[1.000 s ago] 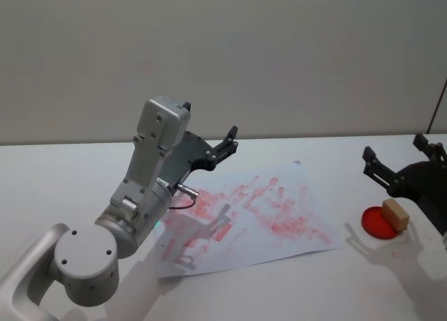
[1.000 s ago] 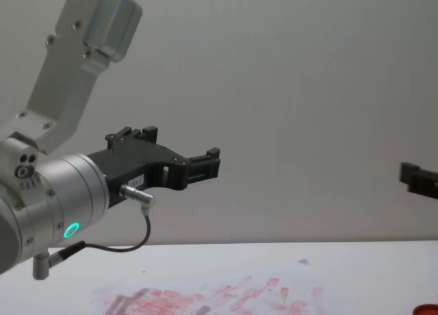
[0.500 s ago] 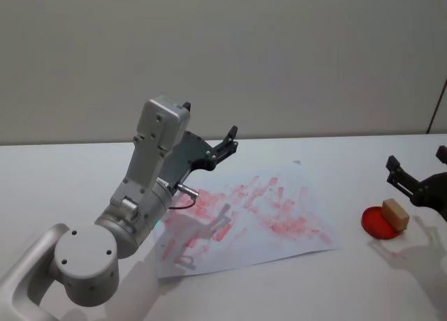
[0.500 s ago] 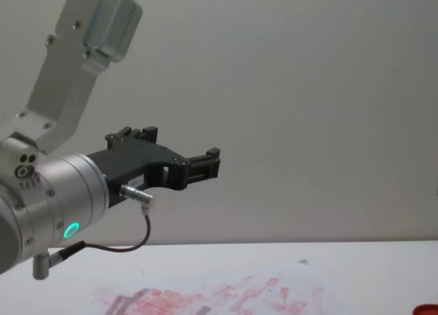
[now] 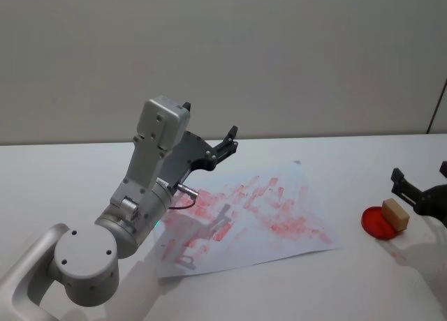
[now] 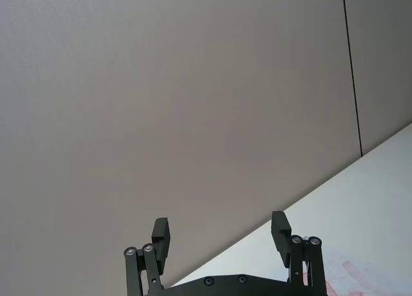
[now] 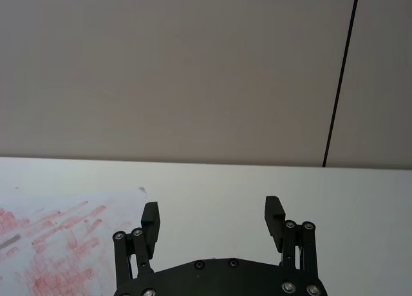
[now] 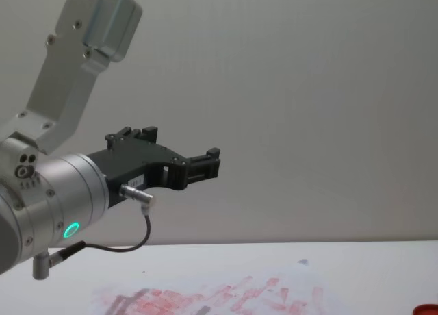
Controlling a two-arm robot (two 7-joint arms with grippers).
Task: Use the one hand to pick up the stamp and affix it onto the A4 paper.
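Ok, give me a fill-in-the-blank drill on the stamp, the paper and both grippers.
1. The stamp rests on a flat ___ disc.
2. The A4 paper lies to the stamp's ___, by the robot's sides.
3. The right gripper, near the stamp, has its fingers ___ and holds nothing.
4. The left gripper, raised over the table, is likewise ___.
Missing words: red; left; open; open.

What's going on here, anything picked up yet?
Not yet. The stamp sits on the flat red pad, to the right of the A4 paper, which is already covered in red prints. The right pincer hovers open just beside the stamp without touching it, so it looks set for a grasp. The left pincer is open too, raised above the paper's left side and holding nothing.
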